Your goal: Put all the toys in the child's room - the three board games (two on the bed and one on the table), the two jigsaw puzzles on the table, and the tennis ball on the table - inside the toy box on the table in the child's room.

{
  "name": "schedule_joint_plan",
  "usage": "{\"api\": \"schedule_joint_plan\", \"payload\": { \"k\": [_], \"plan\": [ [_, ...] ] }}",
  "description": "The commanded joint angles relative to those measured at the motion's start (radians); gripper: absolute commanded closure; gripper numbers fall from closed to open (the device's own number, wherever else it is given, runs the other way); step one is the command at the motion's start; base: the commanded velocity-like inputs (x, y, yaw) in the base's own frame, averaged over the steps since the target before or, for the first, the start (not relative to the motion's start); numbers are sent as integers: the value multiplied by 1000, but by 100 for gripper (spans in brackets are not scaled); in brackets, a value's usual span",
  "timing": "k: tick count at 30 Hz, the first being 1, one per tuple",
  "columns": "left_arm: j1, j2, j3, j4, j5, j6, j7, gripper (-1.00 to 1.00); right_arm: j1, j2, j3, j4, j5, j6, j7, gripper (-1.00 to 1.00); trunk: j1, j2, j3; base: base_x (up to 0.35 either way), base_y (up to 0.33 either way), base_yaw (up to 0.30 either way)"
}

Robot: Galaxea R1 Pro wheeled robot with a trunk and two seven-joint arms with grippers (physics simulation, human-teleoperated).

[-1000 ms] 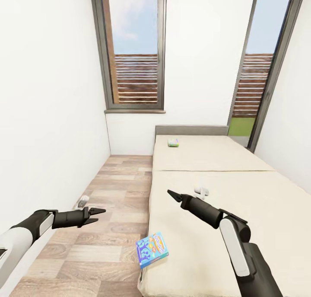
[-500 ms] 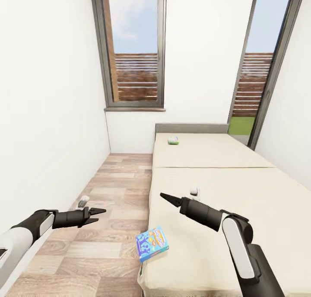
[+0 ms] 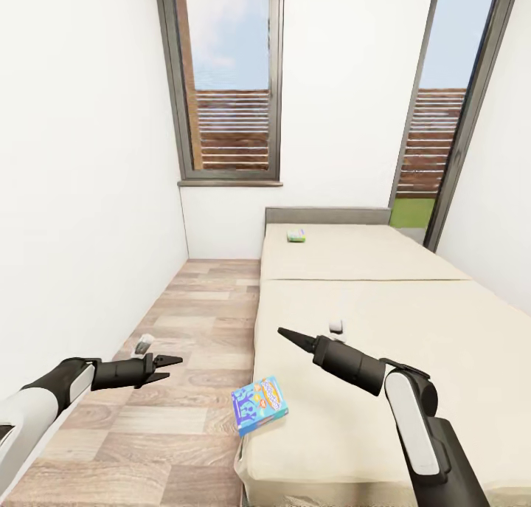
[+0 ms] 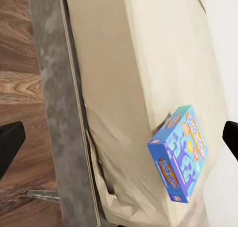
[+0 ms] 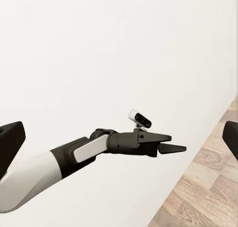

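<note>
While I face the bed [image 3: 413, 300], both my grippers hang empty.
Left gripper [image 3: 168, 367] spread; right gripper [image 3: 285, 334] spread too, above the mattress beyond the blue board game [image 3: 259, 405] on the bed's corner.

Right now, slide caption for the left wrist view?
Blue board game box lying at the beige bed's edge, above wood floor.

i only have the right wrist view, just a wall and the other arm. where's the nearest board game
Observer: The blue board game lies at the bed's near corner, overhanging the edge toward the floor.
Operator: is my right gripper near it
Observer: In the head view the right gripper hangs above the mattress, beyond the box, fingers apart.
Operator: and the left one
Observer: The left gripper is over the wood floor beside the bed, fingers apart, empty.
Operator: any other game
Observer: A second, green board game sits by the headboard.
</note>
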Motion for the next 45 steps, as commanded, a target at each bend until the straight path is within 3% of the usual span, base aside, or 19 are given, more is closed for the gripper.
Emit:
{"api": "schedule_joint_plan", "payload": {
  "k": [1,10,45],
  "plan": [
    [-1,0,-3,0,7,10,-1,-100,-1,1,-6,0,2,5,6,-100,4,-8,-4,0,0,0],
    [-1,-2,-5,-1,7,-16,10,-100,-1,0,-21,2,2,4,10,-100,38,-71,-32,0,0,0],
    [-1,-19,-5,-1,7,-27,-3,-100,0,3,-22,3,3,-6,8,-100,38,-71,-32,0,-51,0]
  ]
}}
